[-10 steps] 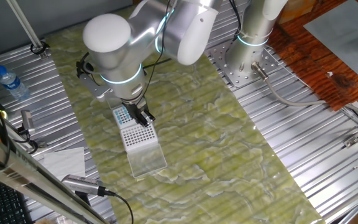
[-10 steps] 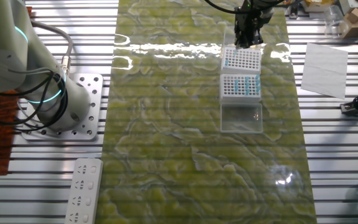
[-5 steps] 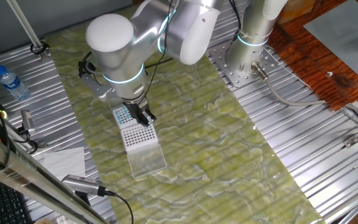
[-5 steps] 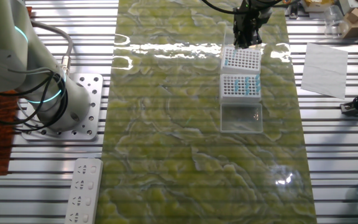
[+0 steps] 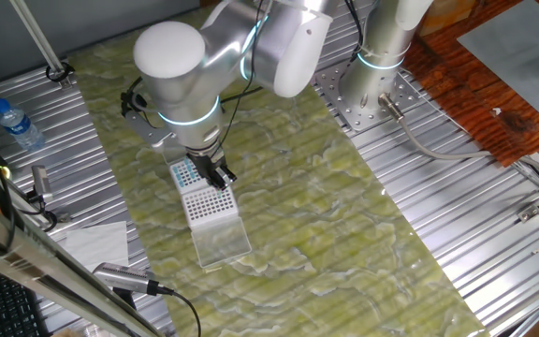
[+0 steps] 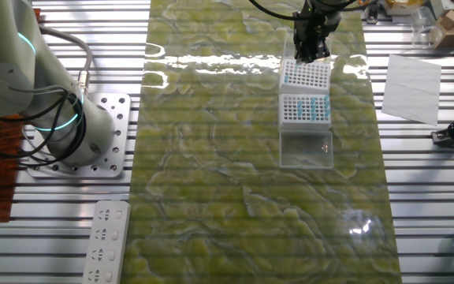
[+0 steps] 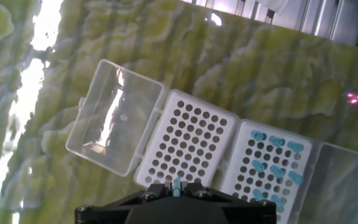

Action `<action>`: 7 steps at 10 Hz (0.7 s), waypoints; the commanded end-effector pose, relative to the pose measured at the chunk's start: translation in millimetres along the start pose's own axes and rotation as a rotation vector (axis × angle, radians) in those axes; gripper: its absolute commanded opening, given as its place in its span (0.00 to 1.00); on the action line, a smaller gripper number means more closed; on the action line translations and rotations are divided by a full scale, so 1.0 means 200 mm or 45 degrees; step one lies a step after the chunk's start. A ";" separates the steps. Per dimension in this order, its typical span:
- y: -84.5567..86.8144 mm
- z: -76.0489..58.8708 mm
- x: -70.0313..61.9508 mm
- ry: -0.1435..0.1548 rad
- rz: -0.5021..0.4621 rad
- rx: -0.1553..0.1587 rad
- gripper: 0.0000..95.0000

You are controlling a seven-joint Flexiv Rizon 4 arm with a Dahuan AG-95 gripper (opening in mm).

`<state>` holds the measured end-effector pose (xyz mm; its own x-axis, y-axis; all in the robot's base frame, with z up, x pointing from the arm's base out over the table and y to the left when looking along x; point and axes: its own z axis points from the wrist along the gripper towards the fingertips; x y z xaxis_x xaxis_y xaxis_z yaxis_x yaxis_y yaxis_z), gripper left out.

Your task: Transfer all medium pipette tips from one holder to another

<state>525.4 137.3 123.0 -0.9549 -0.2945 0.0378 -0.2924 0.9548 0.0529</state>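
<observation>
Between gripper (image 7: 176, 188) fingers, seemingly one tip (image 7: 177, 185)

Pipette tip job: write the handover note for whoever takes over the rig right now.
Pincer: shut on one blue-topped tip, above the near edge of the emptier rack.
Racks: two white racks side by side, each with its clear lid hinged open. The other rack holds the remaining medium pipette tips, scattered in its holes.
Done: one tip seated in the emptier rack; one is in the pincer.
Left: seat this tip, then move the rest over one at a time.
</observation>
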 end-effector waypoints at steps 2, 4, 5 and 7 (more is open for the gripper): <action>0.00 0.01 -0.01 -0.011 -0.027 0.021 0.20; -0.01 0.01 -0.01 -0.006 -0.077 0.037 0.20; -0.06 0.03 0.00 0.002 -0.119 0.053 0.20; -0.17 0.05 0.04 -0.015 -0.168 0.054 0.20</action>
<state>528.9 112.4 111.8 -0.9160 -0.3999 0.0319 -0.3996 0.9166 0.0161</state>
